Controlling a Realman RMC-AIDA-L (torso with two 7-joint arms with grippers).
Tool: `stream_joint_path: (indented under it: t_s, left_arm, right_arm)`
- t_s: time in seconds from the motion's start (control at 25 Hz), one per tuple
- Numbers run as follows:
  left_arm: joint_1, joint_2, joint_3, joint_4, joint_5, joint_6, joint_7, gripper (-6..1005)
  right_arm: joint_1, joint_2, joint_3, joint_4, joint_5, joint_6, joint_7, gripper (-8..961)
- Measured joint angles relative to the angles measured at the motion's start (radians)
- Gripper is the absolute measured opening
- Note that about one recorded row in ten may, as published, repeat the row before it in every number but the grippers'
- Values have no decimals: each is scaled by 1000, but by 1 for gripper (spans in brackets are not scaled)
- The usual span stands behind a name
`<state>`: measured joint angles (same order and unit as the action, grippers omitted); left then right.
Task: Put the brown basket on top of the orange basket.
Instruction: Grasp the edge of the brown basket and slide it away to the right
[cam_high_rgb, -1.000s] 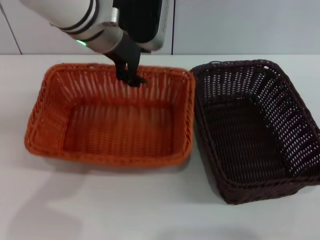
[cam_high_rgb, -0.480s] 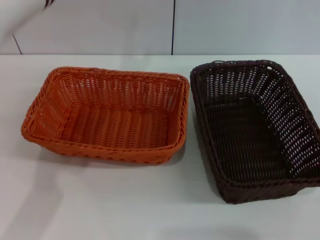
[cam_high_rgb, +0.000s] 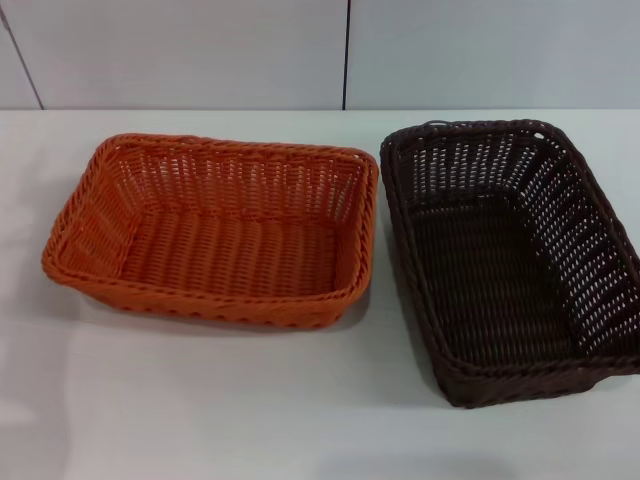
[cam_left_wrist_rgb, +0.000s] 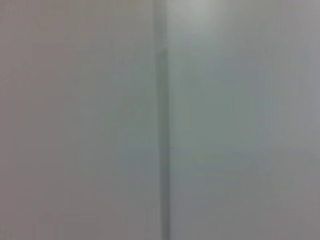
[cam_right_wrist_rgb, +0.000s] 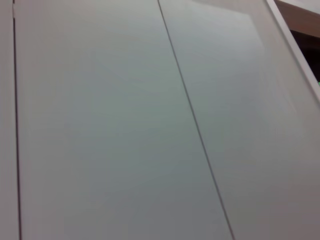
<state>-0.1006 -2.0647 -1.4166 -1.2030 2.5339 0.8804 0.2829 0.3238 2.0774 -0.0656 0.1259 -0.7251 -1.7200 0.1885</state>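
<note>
On the white surface (cam_high_rgb: 200, 400) in the head view, two same-sized woven baskets are sitting side by side, each resting flat on its base with its open top facing up. The bright orange rectangular wicker-style basket (cam_high_rgb: 215, 232), with sloped sides and a braided rim, is lying toward the robot's left, its long side running across the view. The dark brown, nearly black rectangular wicker-style basket (cam_high_rgb: 510, 258), with open-weave sloped sides and a braided rim, is lying toward the robot's right, its long side running away from the robot and turned slightly askew. The far corners of the two rims are sitting just beside each other; whether they are touching cannot be told. Both baskets are showing nothing but their woven floors inside. The brown basket is not on top of the orange basket: each is standing on the surface on its own. Behind the surface, a pale panelled wall (cam_high_rgb: 180, 50) is running across the top of the head view, with a dark vertical seam (cam_high_rgb: 347, 50) between panels. Neither arm is appearing in the head view. The left wrist view is showing only a blurred pale panel with a vertical seam, and the right wrist view is showing pale panels with thin seams, and something brown and dark past their edge at the top right. No jaws are visible in any view, so whether either pair is apart or together cannot be told.
</note>
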Motion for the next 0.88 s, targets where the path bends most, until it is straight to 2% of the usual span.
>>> stream_joint_path:
  t_s: [0.08,0.12,0.16,0.24,0.28,0.36,0.4,0.64,0.76,0.88]
  left_arm:
    - [9,0,-5,39,0,25,-42,752]
    - [10,0,-13,174,1,106,-120,751]
    - [6,1,-15,227,1,141,-145,751]
    - [-29,-1,-15,441,3,297,-193,751]
    - [-29,-1,-15,441,3,297,-193,751]
    - [-78,-4,-15,680,-12,458,-259,751]
    - [-84,-5,-15,729,-26,487,-282,751]
    - [-81,-5,-15,809,-88,517,-316,751]
    - [-82,-2,-13,832,-97,516,-317,751]
    - [-89,-2,-11,842,-97,516,-316,752]
  right_arm:
    - [5,-1,0,-1,-15,-5,0,735]
    - [7,-1,0,-2,-28,-11,0,735]
    - [7,-1,0,-2,-44,-20,0,735]
    - [8,0,0,-3,-81,-45,0,735]
    - [8,0,0,-3,-106,-63,-2,735]
    - [9,0,0,-6,-153,-93,-5,735]
    - [9,0,0,-7,-168,-106,-5,735]
    - [17,-4,0,-14,-245,-174,8,735]
    - [22,-12,0,-65,-315,-129,130,735]
    - [30,-10,0,-194,-403,-66,315,735]
